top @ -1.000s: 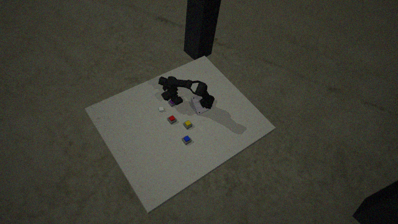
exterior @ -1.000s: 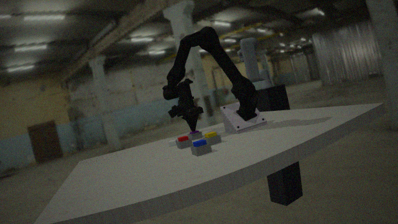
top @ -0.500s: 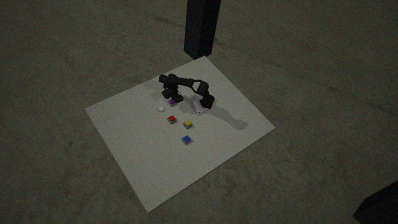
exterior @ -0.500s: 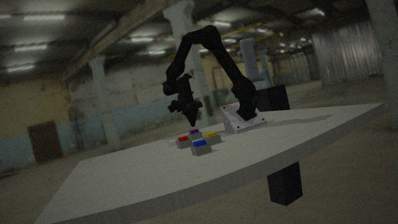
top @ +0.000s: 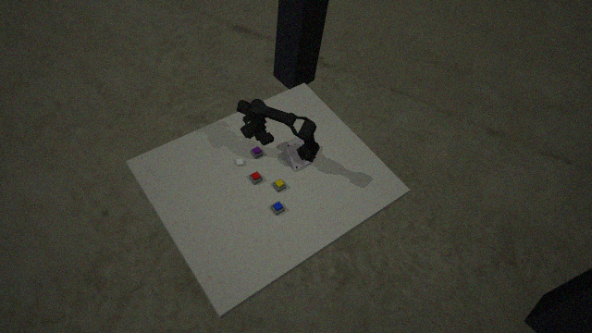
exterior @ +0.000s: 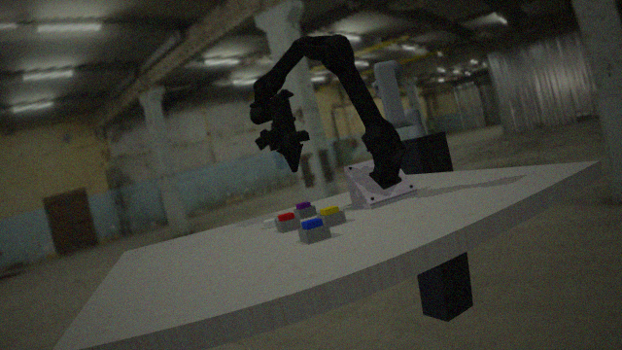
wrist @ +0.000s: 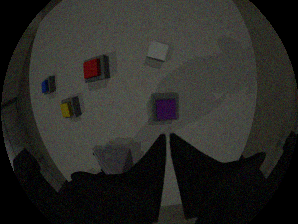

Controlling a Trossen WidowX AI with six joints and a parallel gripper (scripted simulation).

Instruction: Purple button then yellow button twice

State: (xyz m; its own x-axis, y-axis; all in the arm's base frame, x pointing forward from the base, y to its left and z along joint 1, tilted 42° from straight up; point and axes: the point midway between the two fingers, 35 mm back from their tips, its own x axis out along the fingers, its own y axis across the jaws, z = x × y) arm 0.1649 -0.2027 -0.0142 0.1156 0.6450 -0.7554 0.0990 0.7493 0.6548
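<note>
The purple button sits on a grey base, its cap standing up. My gripper is shut and empty. It hangs well above the table, and in the wrist view its tips show just below the purple button. The yellow button stands on its grey base, nearer the arm's mount side than the red one, with its cap up. Nothing touches either button.
The red button and the blue button stand near the yellow one. A white block lies near the purple and red buttons. The arm's pale mount stands on the table.
</note>
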